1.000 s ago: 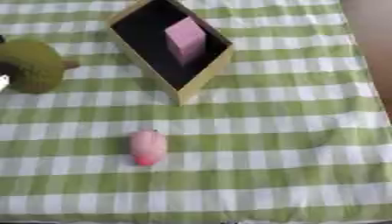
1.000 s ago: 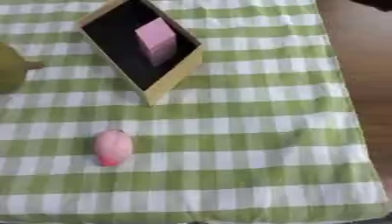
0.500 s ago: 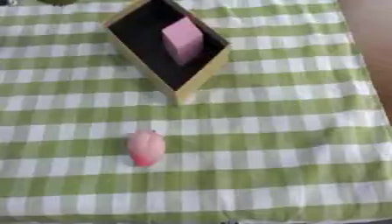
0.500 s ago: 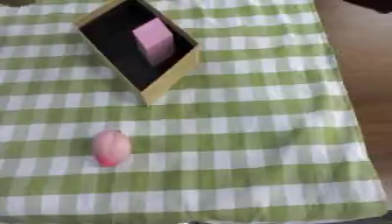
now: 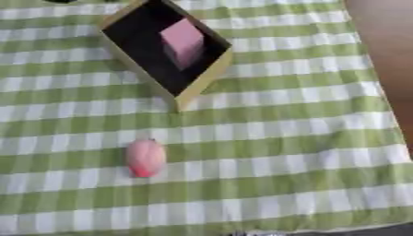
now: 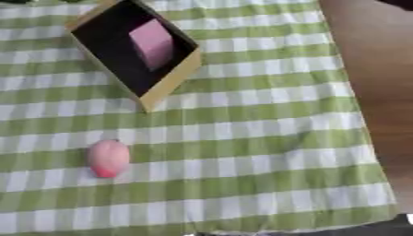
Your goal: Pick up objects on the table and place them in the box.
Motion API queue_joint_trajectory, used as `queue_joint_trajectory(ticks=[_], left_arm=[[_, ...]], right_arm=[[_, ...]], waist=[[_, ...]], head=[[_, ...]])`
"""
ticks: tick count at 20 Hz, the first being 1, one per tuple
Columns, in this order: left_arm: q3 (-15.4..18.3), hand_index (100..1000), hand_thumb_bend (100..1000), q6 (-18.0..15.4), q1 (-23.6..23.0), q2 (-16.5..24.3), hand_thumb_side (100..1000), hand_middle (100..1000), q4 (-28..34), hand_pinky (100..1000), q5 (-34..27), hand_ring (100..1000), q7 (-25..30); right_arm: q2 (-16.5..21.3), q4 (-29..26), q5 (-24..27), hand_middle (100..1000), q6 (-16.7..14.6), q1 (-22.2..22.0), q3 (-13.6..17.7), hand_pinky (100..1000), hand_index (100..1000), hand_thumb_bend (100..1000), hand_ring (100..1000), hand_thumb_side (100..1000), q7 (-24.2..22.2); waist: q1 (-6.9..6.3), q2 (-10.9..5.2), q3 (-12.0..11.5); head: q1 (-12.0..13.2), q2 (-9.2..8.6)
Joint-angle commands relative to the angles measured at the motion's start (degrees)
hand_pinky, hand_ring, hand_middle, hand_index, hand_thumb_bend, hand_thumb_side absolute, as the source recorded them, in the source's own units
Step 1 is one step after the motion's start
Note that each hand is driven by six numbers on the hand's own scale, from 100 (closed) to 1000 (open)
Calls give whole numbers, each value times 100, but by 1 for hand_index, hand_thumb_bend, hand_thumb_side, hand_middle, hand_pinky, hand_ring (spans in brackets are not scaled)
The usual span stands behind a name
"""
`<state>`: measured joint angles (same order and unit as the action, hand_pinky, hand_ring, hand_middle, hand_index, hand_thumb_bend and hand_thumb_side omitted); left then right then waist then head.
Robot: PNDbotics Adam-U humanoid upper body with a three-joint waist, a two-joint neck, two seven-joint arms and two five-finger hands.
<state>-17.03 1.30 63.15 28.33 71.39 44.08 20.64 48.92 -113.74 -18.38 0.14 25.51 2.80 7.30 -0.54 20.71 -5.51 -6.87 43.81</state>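
Change: gone from the left edge is the olive-green rounded shape seen a second ago; box and peach keep their places on the cloth, and the slight shift of the whole picture looks like the head tilting.
Tablecloth [image 5: 306, 138]: green-and-white check, covering nearly the whole surface — its near hem shows along the bottom edge.
Table [image 6: 371, 83]: bare brown wood shows past the cloth on the right, a wide strip in the right eye view, only a narrow wedge at the upper right in the left eye view.
Box [image 5: 203, 82]: open, tan-walled with a black inside, set cornerwise in the upper left part of the cloth, one corner pointing toward the near edge.
Pink block [image 5: 184, 41]: inside the box, resting on its dark floor toward the far side, clear of the near walls.
Peach [image 5: 145, 157]: pink, redder at its near end, lying on the cloth well apart from the box, nearer the viewer and a little left of the box's near corner.
Dark patch [image 6: 399, 3]: at the top right corner, right eye view only — I cannot tell what it is.
Hands: neither hand shows in either view, so the state of the fingers cannot be told.
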Motion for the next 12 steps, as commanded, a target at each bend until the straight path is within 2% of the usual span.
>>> queue_joint_trajectory(ticks=[1,10,11,12], left_arm=[[83,645,100,-83,160,-113,249,582,-392,720,211,633,-127],[22,662,100,-405,152,-381,242,596,-1106,730,557,646,-60],[25,674,117,-418,161,-403,262,602,-1144,737,595,653,-59],[30,691,175,-415,175,-432,292,614,-1192,744,655,663,-54]], right_arm=[[72,-85,56,802,-39,93,70,892,870,100,851,440,7],[-7,-85,105,804,-41,207,53,892,871,100,852,442,-44],[-14,-85,108,804,-39,214,50,892,871,100,852,444,-54],[-22,-85,112,804,-36,217,49,892,871,100,852,445,-63]], waist=[[20,-70,19],[16,-61,56],[14,-61,58],[10,-60,58]], head=[[65,-12],[78,4],[78,9],[79,15]])
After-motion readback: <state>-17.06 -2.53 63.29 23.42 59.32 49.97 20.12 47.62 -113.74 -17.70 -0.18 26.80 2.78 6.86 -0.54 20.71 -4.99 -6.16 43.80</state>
